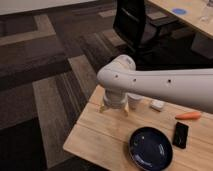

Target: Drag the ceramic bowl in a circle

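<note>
So here's what you've got: the wide, shallow, dark-blue glossy ceramic bowl point(151, 148) is sitting on the light wooden table point(95, 135), near the front edge and toward the right side, with nothing touching it. Your two-finger gripper point(114, 110) is nowhere close to it. It hangs off the end of the big white arm point(165, 87), pointing down over the back-left part of the table, well apart from the bowl. The two tan fingertips point(103, 108) look spread apart, with bare wood showing between them, so it isn't holding anything. Whether the tips actually touch the tabletop, you can't tell from this angle. Just to the right of the gripper is the small white cup point(134, 100), half hidden behind the wrist. Further right on the table there's a small white blocky thing point(157, 104), then an orange carrot point(188, 115) lying on its side, and a flat black phone-like slab point(180, 134) lying just right of the bowl, close but not touching. Behind the table you've got a black office chair point(137, 25) on the striped dark carpet point(45, 75).
</note>
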